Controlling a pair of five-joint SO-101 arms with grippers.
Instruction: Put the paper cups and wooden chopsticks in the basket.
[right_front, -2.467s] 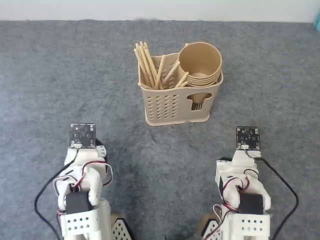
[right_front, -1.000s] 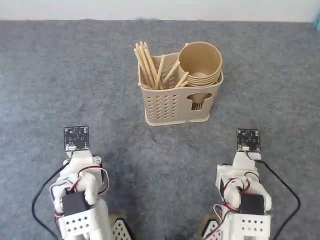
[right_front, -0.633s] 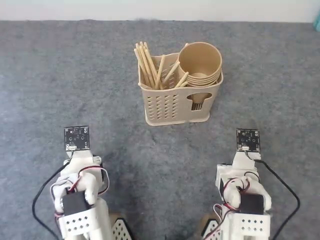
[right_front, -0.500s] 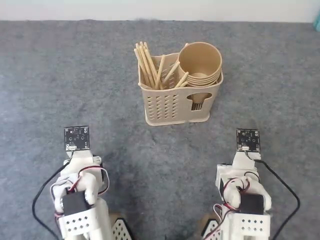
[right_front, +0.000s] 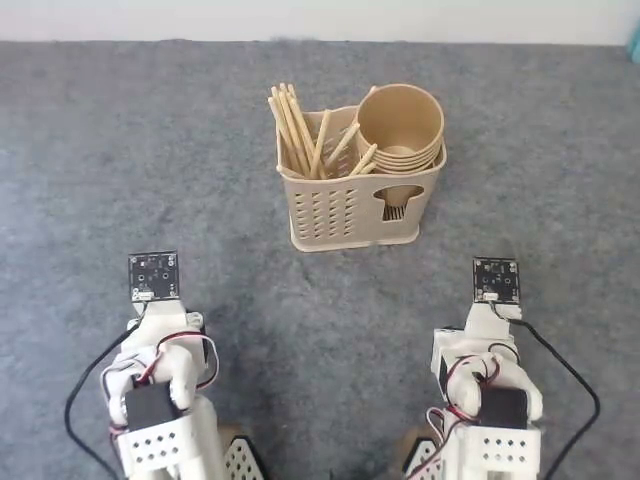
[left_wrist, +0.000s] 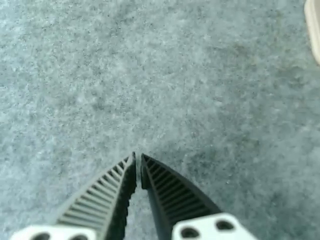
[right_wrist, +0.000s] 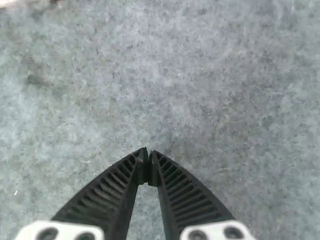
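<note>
A beige perforated basket (right_front: 350, 210) stands at the middle of the grey carpet, toward the far side. A stack of tan paper cups (right_front: 400, 125) sits in its right half. Several wooden chopsticks (right_front: 296, 130) lean upright in its left half. Both arms are folded back at the near edge, well short of the basket. My left gripper (left_wrist: 138, 159) is shut over bare carpet with nothing in it. My right gripper (right_wrist: 148, 152) is shut too, holding nothing, also above bare carpet.
Grey carpet (right_front: 120, 170) covers the whole work surface, with open room on both sides of the basket. A white wall strip (right_front: 320, 20) runs along the far edge. A corner of the basket (left_wrist: 315, 30) shows in the left wrist view.
The left arm drew back toward the near edge and slightly left, then held still. The right arm, basket, cups and chopsticks stayed where they were.
</note>
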